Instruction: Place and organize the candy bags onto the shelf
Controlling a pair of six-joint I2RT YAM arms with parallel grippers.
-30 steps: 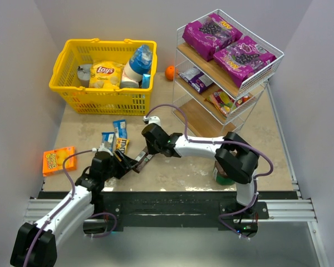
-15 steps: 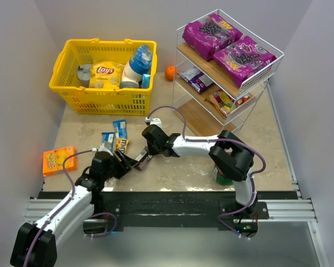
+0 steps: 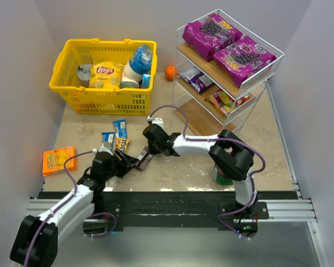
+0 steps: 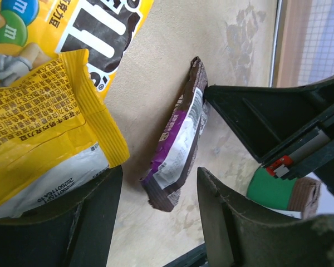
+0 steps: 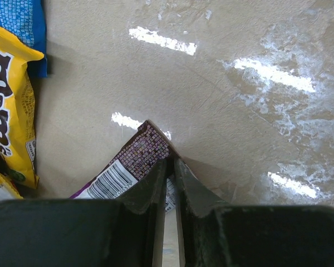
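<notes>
Right elbow drawn nearer the shelf. Right tool: clenched on small purple packet, on tabletop left of shelf. Left tool: released, beside it. Four bags shelved; yellow packet and blue packets outstanding, farther left.

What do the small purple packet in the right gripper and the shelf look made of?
The purple packet: thin glossy plastic film, apparently; crimped end seal, creases, printed barcode. The shelf: white coated wire frame, likely metal, with matte light-wood boards, possibly laminate.
</notes>
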